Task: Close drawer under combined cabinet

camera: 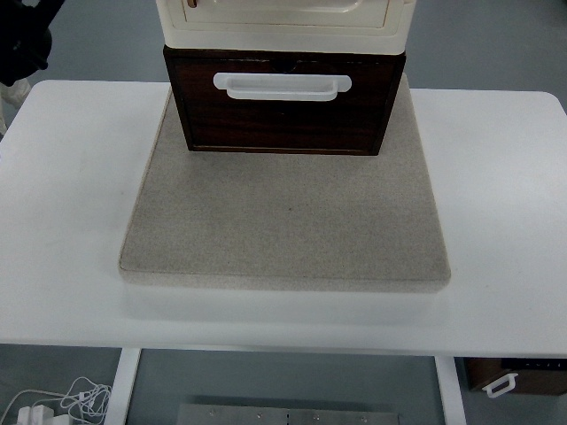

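A dark brown wooden drawer [282,115] with a white handle [282,86] sits at the bottom of a cream plastic cabinet [283,22] at the top centre. The drawer front does not stand forward of the cabinet body above it. The whole unit rests on a grey felt pad [285,221]. Only part of my left hand shows in the top view.
The pad lies on a white table [71,221] whose front edge runs along the bottom. The dark object [22,40] at the top left corner is part of my left hand. Below the table are white cables [62,400] and a brown box [518,376].
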